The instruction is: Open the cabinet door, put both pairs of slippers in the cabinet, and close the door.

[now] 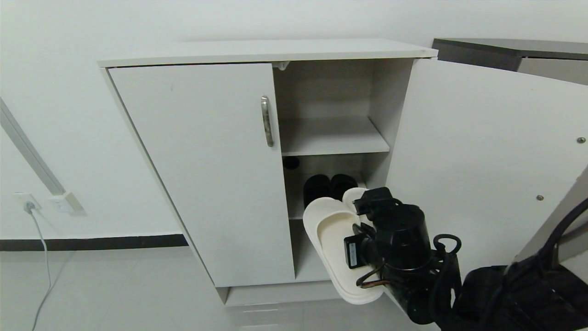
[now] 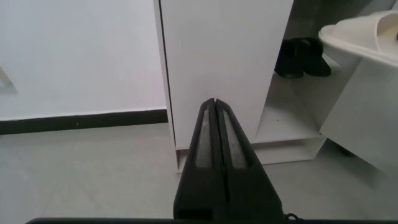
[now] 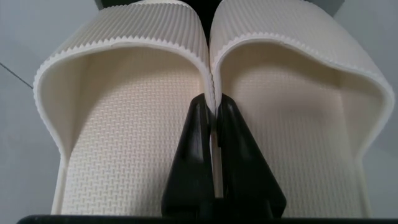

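1. Up close, the right wrist view shows what the others do not: the right pincer (image 3: 212, 107) is closed on the white slippers (image 3: 124, 124). It pinches the two neighbouring strap edges together, and the ribbed straps and toes lie beyond its tips.
2. From the head view, the white slippers (image 1: 330, 230) hang side by side off that pincer at the open half of the cabinet (image 1: 266, 50). The arm's wrist covers their inner edges and the fingers themselves.
3. Past the right pincer, deeper in, the black slippers (image 1: 328, 186) sit on the lower shelf, and the upper shelf (image 1: 330, 138) is above them. The open right door (image 1: 482, 161) stands beside the arm.
4. The left wrist view shows the left pincer (image 2: 214, 109) pressed together with nothing in it, low above the floor. Ahead of it are the closed left door (image 2: 224, 62) and the black slippers (image 2: 303, 57), and the frame edge cuts off one white slipper (image 2: 367, 34).
5. Whether the white toes have crossed the cabinet's front edge cannot be told.
6. A small label (image 1: 353, 253) on the wrist carries print too small to read.
7. Far from both pincers, a wall socket (image 1: 27, 202) holds a plugged cable.
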You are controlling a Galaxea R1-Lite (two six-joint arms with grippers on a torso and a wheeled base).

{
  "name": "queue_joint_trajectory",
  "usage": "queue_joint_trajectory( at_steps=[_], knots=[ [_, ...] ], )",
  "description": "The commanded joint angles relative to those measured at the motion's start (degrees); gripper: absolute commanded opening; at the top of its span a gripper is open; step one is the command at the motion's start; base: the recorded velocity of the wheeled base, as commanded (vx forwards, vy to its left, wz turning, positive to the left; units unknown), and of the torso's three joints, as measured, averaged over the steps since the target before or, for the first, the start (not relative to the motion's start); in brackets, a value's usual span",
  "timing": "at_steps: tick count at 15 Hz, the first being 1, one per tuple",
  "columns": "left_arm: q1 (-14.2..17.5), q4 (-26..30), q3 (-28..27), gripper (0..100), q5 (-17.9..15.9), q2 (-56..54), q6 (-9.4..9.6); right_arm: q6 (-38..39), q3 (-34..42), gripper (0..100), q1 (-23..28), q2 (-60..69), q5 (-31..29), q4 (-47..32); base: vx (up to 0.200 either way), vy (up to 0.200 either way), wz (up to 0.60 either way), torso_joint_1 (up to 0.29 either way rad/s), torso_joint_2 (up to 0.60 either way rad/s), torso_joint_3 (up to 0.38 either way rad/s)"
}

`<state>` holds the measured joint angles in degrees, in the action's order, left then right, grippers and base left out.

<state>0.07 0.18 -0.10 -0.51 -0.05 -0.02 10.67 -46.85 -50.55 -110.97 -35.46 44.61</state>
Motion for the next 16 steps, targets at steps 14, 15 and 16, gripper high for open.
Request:
queue_joint_trajectory(
  at_steps=[14,15,16],
  knots=[
    [0.0,0.0,0.0,0,0.1,0.0,-0.06,-1.3,-22.4,0,-0.6,2.0,-10.2,-16.3,0.0,0.0,0.0,0.0,0.0,0.0],
    [0.0,0.0,0.0,0,0.1,0.0,-0.06,-1.2,-22.9,0,-0.6,2.0,-10.2,-17.4,0.0,0.0,0.0,0.0,0.0,0.0],
    [0.0,0.0,0.0,0,0.1,0.0,-0.06,-1.1,-23.2,0,-0.6,2.0,-10.2,-17.9,0.0,0.0,0.0,0.0,0.0,0.0]
  ],
)
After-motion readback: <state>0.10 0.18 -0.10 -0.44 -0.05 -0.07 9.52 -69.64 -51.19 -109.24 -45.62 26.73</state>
